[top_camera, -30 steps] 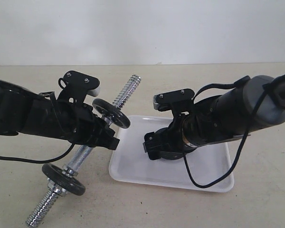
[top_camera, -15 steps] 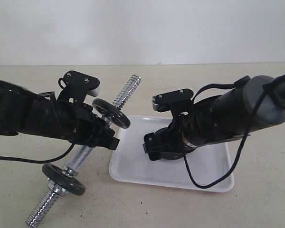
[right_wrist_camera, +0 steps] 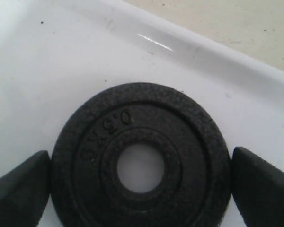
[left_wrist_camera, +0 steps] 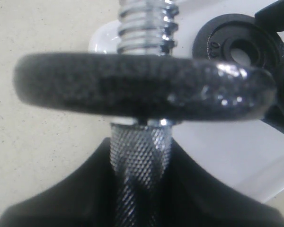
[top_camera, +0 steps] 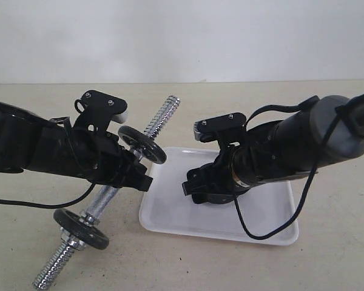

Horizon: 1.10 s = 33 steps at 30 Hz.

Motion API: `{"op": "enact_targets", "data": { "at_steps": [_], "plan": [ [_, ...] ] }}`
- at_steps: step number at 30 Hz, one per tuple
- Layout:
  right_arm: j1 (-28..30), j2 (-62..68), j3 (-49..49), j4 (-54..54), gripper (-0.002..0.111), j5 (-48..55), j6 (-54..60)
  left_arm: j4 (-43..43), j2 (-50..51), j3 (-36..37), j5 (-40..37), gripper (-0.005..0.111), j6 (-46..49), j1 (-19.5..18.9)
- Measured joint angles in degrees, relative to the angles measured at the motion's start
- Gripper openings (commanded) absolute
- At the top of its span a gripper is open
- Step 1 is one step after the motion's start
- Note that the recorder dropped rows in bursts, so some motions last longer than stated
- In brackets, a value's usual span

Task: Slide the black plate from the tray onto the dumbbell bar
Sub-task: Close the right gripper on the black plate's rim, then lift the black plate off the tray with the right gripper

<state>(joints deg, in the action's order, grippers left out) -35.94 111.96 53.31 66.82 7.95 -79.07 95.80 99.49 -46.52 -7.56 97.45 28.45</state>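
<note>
Down on the white tray (right_wrist_camera: 47, 61), the black plate (right_wrist_camera: 180, 125) lies flat, close to one rim. My right claw (right_wrist_camera: 140, 163) straddles it, spread to about the plate's own width, with fingers (right_wrist_camera: 19, 189) against its edge on either side. I cannot tell whether they are pinching it or only sitting beside it. Seen from outside, that claw hides the plate only in part. Over on the other side, my left claw (left_wrist_camera: 140, 156) is closed on the knurled middle of the dumbbell bar (top_camera: 162, 117), which runs at a slant across the table (top_camera: 327, 260) just beside the tray. Two black weights sit on the bar. The far disc (top_camera: 142, 144) is just past my left claw, below the upper threaded end, and the near disc (top_camera: 81, 228) is close to the lower threaded end.
</note>
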Motion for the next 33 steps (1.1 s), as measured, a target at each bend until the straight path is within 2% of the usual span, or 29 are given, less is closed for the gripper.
{"op": "enact_targets", "data": {
  "at_steps": [2,7,9,10,11,23,33],
  "plan": [
    [0.0,0.0,0.09,0.0,0.039,0.0,0.0,0.0,0.0,0.0,0.0,0.004,0.0,0.0],
    [0.0,0.0,0.09,0.0,0.038,0.0,0.0,0.0,0.0,0.0,0.0,0.004,0.0,0.0],
    [0.0,0.0,0.09,0.0,0.024,0.25,0.0,0.0,0.0,0.0,0.0,0.004,0.0,0.0],
    [0.0,0.0,0.09,0.0,0.004,0.36,0.0,0.0,0.0,0.0,0.0,0.004,0.0,0.0],
    [0.0,0.0,0.09,0.0,0.0,0.72,0.0,0.0,0.0,0.0,0.0,0.004,0.0,0.0],
    [-0.03,-1.36,-0.15,-1.75,0.0,2.32,1.83,-2.25,-0.04,0.63,-0.69,0.004,1.04,0.0],
    [-0.03,-8.26,-1.04,-2.42,0.0,5.13,3.45,-5.47,-0.32,3.08,3.22,0.004,2.65,0.0]
  ]
}}
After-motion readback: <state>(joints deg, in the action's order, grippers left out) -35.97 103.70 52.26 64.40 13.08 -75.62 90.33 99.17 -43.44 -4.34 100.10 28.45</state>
